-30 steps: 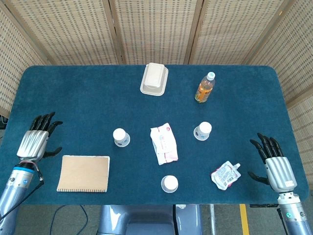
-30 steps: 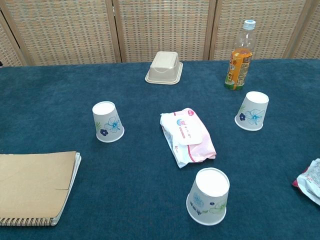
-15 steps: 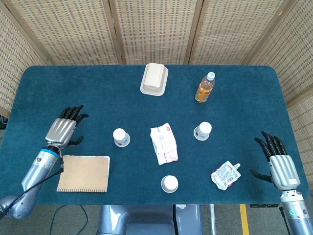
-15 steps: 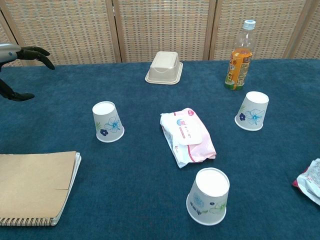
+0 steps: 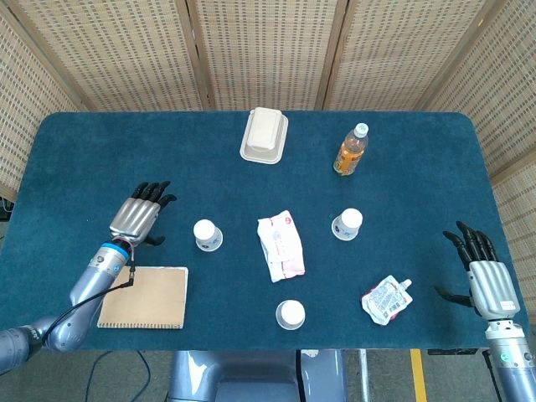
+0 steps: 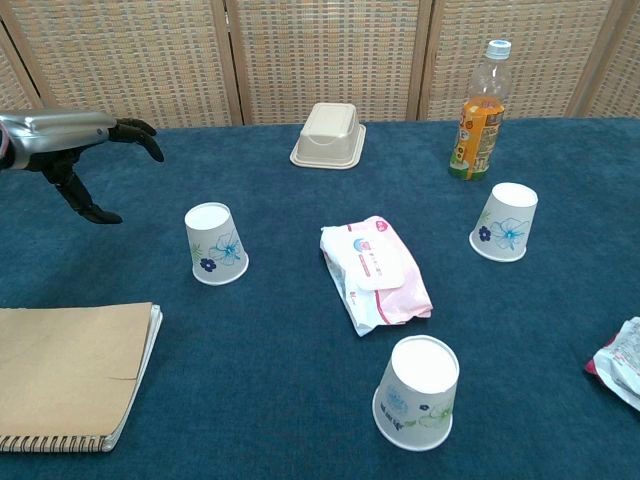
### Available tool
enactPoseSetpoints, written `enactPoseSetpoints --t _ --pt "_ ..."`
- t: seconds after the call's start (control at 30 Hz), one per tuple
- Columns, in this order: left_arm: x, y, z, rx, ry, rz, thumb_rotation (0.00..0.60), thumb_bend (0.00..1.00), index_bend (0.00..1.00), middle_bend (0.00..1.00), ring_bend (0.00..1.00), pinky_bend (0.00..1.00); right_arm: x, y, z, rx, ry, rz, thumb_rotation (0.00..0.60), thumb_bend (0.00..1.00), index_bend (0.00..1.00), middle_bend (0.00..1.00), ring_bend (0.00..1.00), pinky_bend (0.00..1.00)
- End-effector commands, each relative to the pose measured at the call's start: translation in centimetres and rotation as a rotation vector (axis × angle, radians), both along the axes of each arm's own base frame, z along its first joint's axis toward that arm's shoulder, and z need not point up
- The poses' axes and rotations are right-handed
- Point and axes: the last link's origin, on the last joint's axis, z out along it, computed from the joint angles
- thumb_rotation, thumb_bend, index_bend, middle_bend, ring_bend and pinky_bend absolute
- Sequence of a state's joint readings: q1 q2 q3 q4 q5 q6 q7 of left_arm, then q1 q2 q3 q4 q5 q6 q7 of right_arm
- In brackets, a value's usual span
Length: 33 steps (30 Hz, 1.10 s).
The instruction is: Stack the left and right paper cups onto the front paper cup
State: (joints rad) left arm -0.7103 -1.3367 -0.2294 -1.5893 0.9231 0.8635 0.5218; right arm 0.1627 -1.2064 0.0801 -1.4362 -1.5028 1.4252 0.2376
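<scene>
Three white paper cups stand upside down on the blue table. The left cup (image 5: 207, 234) (image 6: 215, 244) has blue flowers, the right cup (image 5: 347, 224) (image 6: 503, 222) stands near the bottle, and the front cup (image 5: 291, 315) (image 6: 418, 392) is nearest the table's front edge. My left hand (image 5: 140, 215) (image 6: 72, 145) hovers open, fingers spread, a short way left of the left cup and apart from it. At the table's right edge my right hand (image 5: 483, 274) is open and empty, far from the right cup; the chest view does not show it.
A pink wipes pack (image 5: 280, 245) (image 6: 377, 272) lies between the cups. A brown notebook (image 5: 143, 296) (image 6: 68, 372) lies at front left, a pouch (image 5: 386, 300) at front right. An orange bottle (image 5: 351, 150) (image 6: 480, 111) and a beige box (image 5: 265, 134) (image 6: 329, 135) stand at the back.
My left hand has swung from the table's left edge in toward the left cup. The right hand has drifted slightly toward the back and right. The cups have not moved.
</scene>
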Motion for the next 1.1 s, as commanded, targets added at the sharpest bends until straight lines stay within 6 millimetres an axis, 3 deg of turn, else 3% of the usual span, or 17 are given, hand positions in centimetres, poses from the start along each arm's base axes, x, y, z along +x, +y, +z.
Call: enactPoseSetpoints --t 0.03,0.27,0.63,0.93,1.1 --pt "0.8 0.7 -1.0 -0.014 0.01 -0.006 0.6 0.25 0.18 0.0 0.0 0.0 -0.1 -0.1 0.0 0.0 -0.003 -0.006 0.6 0.09 0.16 0.0 0.0 0.0" --pt "2.7 1.6 -3.4 -0.054 0.024 -0.018 0.6 0.25 0.18 0.0 0.0 0.0 -0.8 -0.5 0.1 0.002 -0.013 -0.03 0.6 0.09 0.16 0.0 0.0 0.0" --pt "4.9 1.7 -5.4 -0.104 0.042 -0.043 0.6 0.25 0.19 0.0 0.0 0.0 -1.3 -0.7 0.6 -0.009 -0.031 -0.051 0.6 0.09 0.16 0.0 0.0 0.0" --pt "5.6 1.6 -6.0 -0.11 0.066 -0.05 0.6 0.26 0.38 0.0 0.0 0.0 -1.4 -0.6 0.8 -0.015 -0.038 -0.052 0.6 0.09 0.16 0.0 0.0 0.0" --pt "6.1 1.4 -6.1 -0.106 0.062 -0.067 0.6 0.26 0.4 0.0 0.0 0.0 -1.4 -0.6 1.0 -0.018 -0.04 -0.051 0.6 0.09 0.17 0.0 0.0 0.0"
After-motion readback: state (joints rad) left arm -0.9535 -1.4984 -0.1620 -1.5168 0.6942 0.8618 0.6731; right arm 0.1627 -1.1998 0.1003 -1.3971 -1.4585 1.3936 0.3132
